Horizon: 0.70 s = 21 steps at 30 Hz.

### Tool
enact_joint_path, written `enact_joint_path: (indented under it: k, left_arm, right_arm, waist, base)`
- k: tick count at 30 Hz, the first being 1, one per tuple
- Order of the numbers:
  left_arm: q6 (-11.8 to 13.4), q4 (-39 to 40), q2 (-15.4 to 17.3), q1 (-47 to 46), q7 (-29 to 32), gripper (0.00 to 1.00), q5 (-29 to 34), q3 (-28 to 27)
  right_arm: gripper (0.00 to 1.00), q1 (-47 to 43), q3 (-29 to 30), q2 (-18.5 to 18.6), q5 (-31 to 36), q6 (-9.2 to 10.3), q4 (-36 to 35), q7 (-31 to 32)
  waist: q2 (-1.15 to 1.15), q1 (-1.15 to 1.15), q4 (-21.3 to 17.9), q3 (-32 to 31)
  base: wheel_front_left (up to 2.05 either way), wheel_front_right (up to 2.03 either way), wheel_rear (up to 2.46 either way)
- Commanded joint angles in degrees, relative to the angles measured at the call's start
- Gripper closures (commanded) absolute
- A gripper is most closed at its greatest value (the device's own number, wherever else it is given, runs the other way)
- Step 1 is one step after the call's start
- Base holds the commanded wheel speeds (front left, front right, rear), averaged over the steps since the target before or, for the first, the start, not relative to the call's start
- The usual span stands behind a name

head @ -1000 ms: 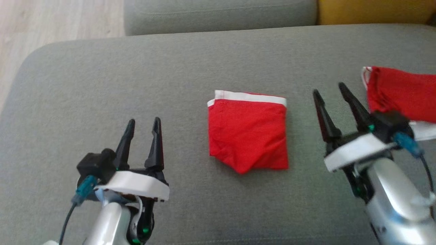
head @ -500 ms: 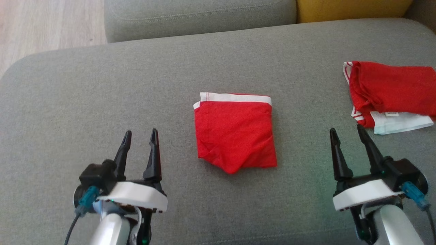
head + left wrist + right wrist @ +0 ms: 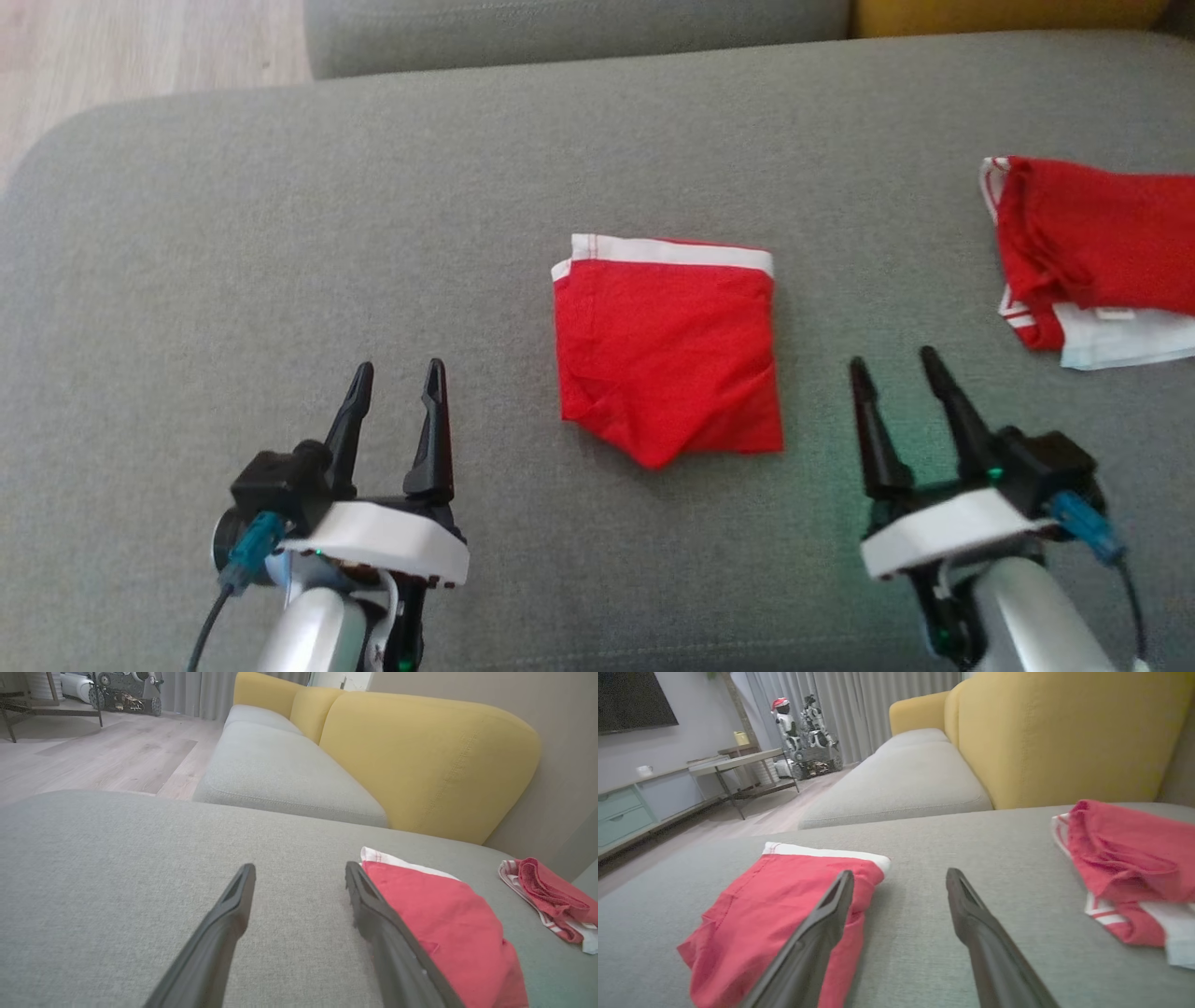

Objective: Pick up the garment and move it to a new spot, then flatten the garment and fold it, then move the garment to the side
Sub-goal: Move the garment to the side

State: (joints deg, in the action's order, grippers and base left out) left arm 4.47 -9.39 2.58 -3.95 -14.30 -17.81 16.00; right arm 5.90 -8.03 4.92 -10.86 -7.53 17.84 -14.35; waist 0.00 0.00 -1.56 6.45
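A red garment (image 3: 667, 355) with a white band along its far edge lies folded into a rough square in the middle of the grey cushion (image 3: 280, 233). My left gripper (image 3: 400, 375) hovers open to its lower left, nothing between its fingers. Open and empty too, my right gripper (image 3: 893, 364) sits to the garment's lower right. In the left wrist view the garment (image 3: 448, 924) lies just right of the right finger (image 3: 383, 933). In the right wrist view the garment (image 3: 770, 910) lies behind the left finger (image 3: 817, 938).
A second red and white cloth (image 3: 1092, 252) lies bunched at the cushion's right edge, also seen as the cloth (image 3: 1129, 863) in the right wrist view. Yellow sofa backrests (image 3: 420, 756) and another grey seat (image 3: 280, 774) stand beyond. Wooden floor (image 3: 121, 47) lies past the left edge.
The head camera has shifted between frames. My right gripper drew back from beside the second cloth toward the near edge, then edged left. The folded garment and my left gripper stay put.
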Motion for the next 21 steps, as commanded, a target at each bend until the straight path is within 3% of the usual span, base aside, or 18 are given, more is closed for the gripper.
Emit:
enact_joint_path:
  k: [1, 12, 21]
  left_arm:
    - [-0.2, 1.7, 0.3, -3.0, -0.7, 0.0, 0.2, -1.4]
    - [-0.8, 0.9, 0.3, -5.4, -0.7, 0.0, 1.2, 0.4]
    - [-0.4, 0.8, 0.3, -6.3, -0.7, 0.0, 0.1, 0.2]
  right_arm:
    - [0.0, 3.5, -2.5, -0.6, -1.3, 0.04, -0.6, -0.1]
    - [0.0, 12.2, -7.9, -1.2, -8.2, 0.04, 12.7, 1.1]
    - [0.0, 17.7, -12.5, -1.7, -16.4, 0.04, 23.4, 3.3]
  waist:
    - [0.0, 0.0, 1.1, 1.2]
    - [0.0, 0.0, 5.3, 5.3]
    - [0.0, 0.0, 6.6, 6.5]
  base:
    - [0.0, 0.0, 0.0]
    - [0.0, 0.0, 0.0]
    - [0.0, 0.0, 0.0]
